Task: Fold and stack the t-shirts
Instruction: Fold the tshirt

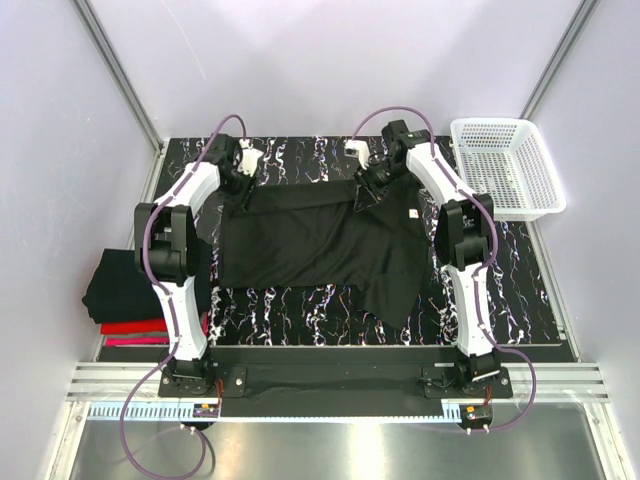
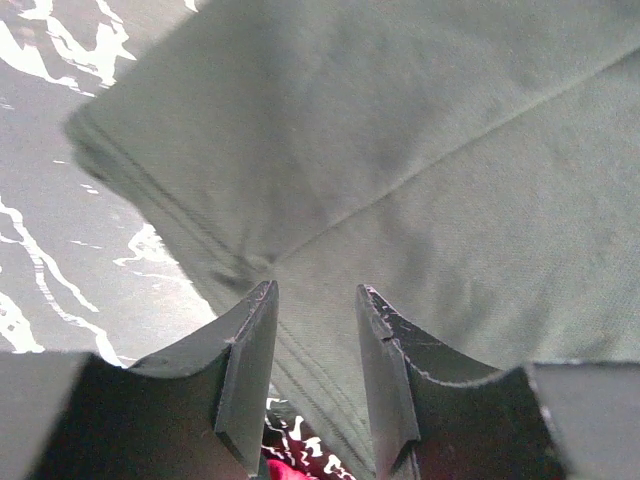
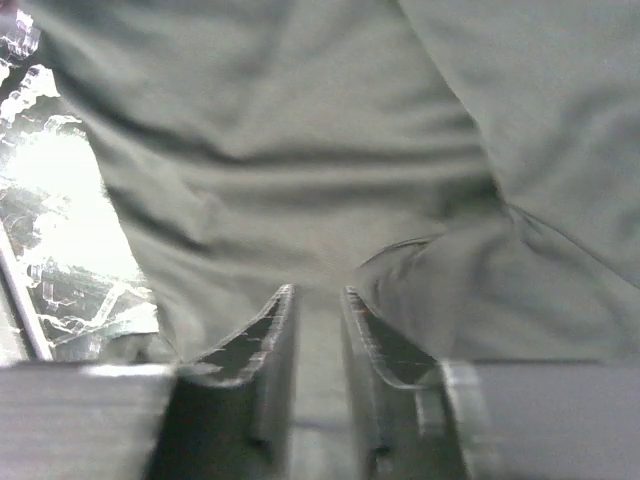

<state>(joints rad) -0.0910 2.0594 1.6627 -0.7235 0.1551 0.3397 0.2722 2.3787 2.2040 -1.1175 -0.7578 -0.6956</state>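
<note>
The counter (image 1: 300,300) was a black slab veined with white, hard and glossy. Bare strips ran along its near edge and between the cloth and the far wall. The black t-shirt (image 1: 310,235) lay across the middle and far half, soft matte cloth, mostly flat. Its left edge ran straight, and one loose flap trailed toward the near right, ending in a point. On the counter's near left corner sat the stack of folded t-shirts (image 1: 125,285), a black one on top, a red one (image 1: 135,327) under it and a pink edge (image 1: 135,341) at the bottom, close beside the spread shirt. The white mesh basket (image 1: 540,170), rigid plastic with a rectangular rim, stood at the far right corner, clear of the cloth.

The left pincer (image 1: 243,190) hung at the shirt's far left corner. Its dark, curved fingers (image 2: 245,350) stood apart, with the stitched hem showing in the gap between them. The right pincer (image 1: 365,195) sat at the shirt's far edge right of centre. Its scuffed fingers (image 3: 275,340) stood open over the black cloth, which wrinkled around them. A small white label (image 1: 412,213) showed on the shirt just beside the right arm.
</note>
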